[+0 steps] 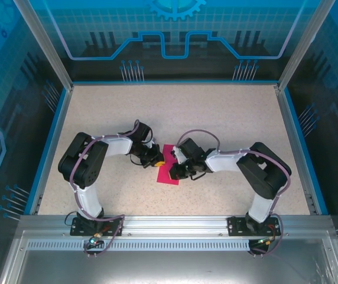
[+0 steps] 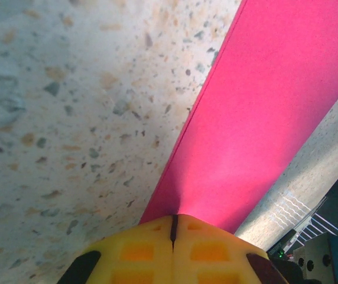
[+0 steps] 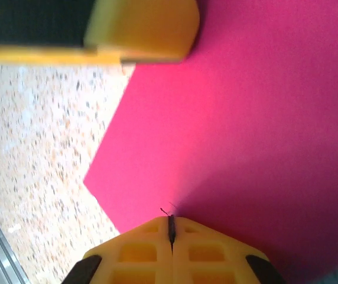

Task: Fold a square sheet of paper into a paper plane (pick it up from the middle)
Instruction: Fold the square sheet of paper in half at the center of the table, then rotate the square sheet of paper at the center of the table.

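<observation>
The magenta-pink sheet of paper (image 1: 169, 172) lies flat on the speckled table between my two grippers. My left gripper (image 1: 156, 158) is shut, and in the left wrist view its yellow tips (image 2: 174, 218) touch the near end of the sheet (image 2: 263, 106). My right gripper (image 1: 178, 168) is shut too, its tips (image 3: 170, 219) resting on the sheet (image 3: 246, 118) close to a corner that points left. A yellow finger (image 3: 145, 29) of the left gripper rests at the sheet's far edge in the right wrist view. Nothing is lifted. The paper plane is out of view.
The speckled table (image 1: 216, 112) is framed by a blue rim (image 1: 175, 82) and dark walls. An aluminium rail (image 1: 169, 223) runs along the near edge behind both arm bases. Open tabletop stretches beyond the sheet and to both sides.
</observation>
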Action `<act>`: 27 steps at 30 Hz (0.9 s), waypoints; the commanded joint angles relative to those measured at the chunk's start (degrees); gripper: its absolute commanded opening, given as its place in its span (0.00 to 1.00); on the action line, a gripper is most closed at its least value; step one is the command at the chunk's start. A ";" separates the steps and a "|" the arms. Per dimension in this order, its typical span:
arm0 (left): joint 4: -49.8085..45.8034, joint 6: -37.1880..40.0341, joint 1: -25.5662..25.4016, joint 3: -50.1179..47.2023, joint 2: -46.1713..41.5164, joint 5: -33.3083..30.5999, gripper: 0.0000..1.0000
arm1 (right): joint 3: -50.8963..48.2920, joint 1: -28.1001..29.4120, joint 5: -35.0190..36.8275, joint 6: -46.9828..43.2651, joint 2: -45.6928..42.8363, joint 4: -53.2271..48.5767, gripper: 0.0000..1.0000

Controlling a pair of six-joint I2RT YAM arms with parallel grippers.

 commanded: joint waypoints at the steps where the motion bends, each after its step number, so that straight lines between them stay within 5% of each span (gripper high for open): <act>1: -10.19 0.01 -0.57 -4.61 8.00 -16.39 0.00 | -6.69 0.32 -1.36 -2.84 -2.90 -7.74 0.00; 5: -9.94 0.92 -0.64 -3.45 7.91 -15.98 0.00 | -9.57 0.09 -1.25 -3.48 -7.77 -8.82 0.00; 12: -10.87 7.91 -0.72 3.99 6.22 -13.08 0.00 | 0.13 -6.47 2.26 -1.62 -13.29 -9.83 0.00; 20: -10.90 12.15 -0.66 10.30 4.42 -9.27 0.00 | 20.59 -8.41 7.83 -2.43 5.75 -16.17 0.00; 27: -8.21 9.50 -0.80 10.82 3.38 -6.30 0.00 | 29.10 -8.91 10.71 -1.34 15.84 -20.00 0.00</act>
